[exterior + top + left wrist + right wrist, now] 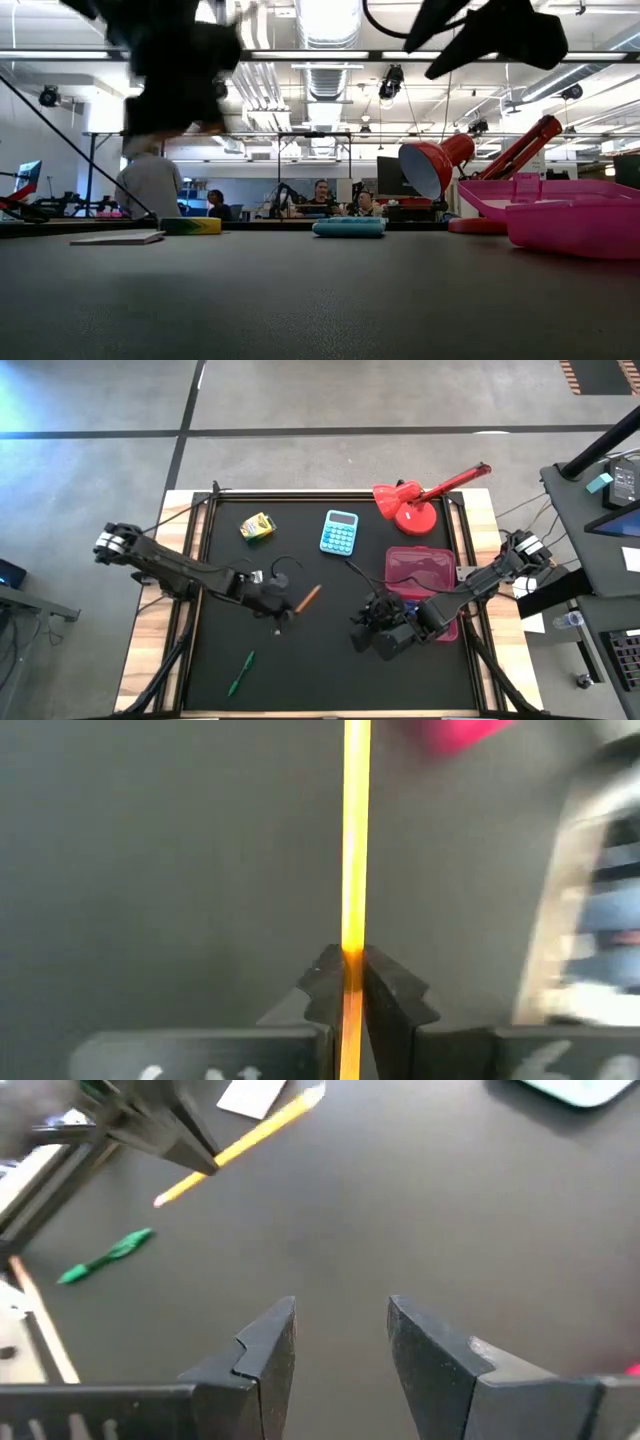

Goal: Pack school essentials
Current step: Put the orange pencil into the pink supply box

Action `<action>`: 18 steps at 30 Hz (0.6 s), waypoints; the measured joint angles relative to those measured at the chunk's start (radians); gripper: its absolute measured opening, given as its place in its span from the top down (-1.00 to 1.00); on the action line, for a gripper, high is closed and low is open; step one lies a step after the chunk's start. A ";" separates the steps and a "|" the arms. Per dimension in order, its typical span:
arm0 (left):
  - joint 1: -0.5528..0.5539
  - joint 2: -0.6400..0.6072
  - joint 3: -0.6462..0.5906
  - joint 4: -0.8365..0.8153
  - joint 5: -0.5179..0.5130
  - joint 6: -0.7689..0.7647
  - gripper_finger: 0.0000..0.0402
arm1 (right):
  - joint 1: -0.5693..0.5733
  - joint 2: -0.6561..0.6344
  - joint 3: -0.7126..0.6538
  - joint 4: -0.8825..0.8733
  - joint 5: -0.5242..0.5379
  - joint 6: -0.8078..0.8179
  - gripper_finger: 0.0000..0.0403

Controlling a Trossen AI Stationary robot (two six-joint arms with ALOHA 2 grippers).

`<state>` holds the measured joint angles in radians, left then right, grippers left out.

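My left gripper hangs over the table's middle, shut on an orange pencil, which the right wrist view also shows. To its right my right gripper stands open above bare table with nothing between its fingers, beside the open pink box. A green pen lies flat near the front edge. At the back left a small yellow-green box rests on the table. My left gripper pinches the orange pencil's shaft between its two fingertips, closer to its pink-tipped end. The fingers slant down from the table's left and lie across the pencil, which sticks out on both sides. It is lifted clear and tilted.
A light-blue calculator and a red desk lamp stand at the back. A pale flat card lies beyond the pencil. The black mat is bare between the pen and my right gripper. People sit in the room beyond the table.
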<state>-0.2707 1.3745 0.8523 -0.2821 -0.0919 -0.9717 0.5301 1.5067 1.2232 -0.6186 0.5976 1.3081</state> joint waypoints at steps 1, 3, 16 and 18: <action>0.000 -0.018 0.001 0.065 0.000 0.030 0.95 | 0.000 -0.002 0.000 0.016 -0.001 -0.011 0.26; 0.000 -0.038 0.002 0.192 -0.013 0.104 0.95 | -0.001 -0.012 0.000 0.055 -0.005 -0.040 0.26; -0.012 -0.066 0.003 0.569 -0.049 0.303 0.95 | -0.029 -0.142 0.000 0.460 -0.014 -0.414 0.26; -0.012 -0.066 0.003 0.615 -0.049 0.320 0.95 | -0.035 -0.164 0.000 0.487 -0.013 -0.448 0.26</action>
<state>-0.2829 1.3087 0.8555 0.3334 -0.1406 -0.6513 0.4951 1.3427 1.2232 -0.1312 0.5848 0.8603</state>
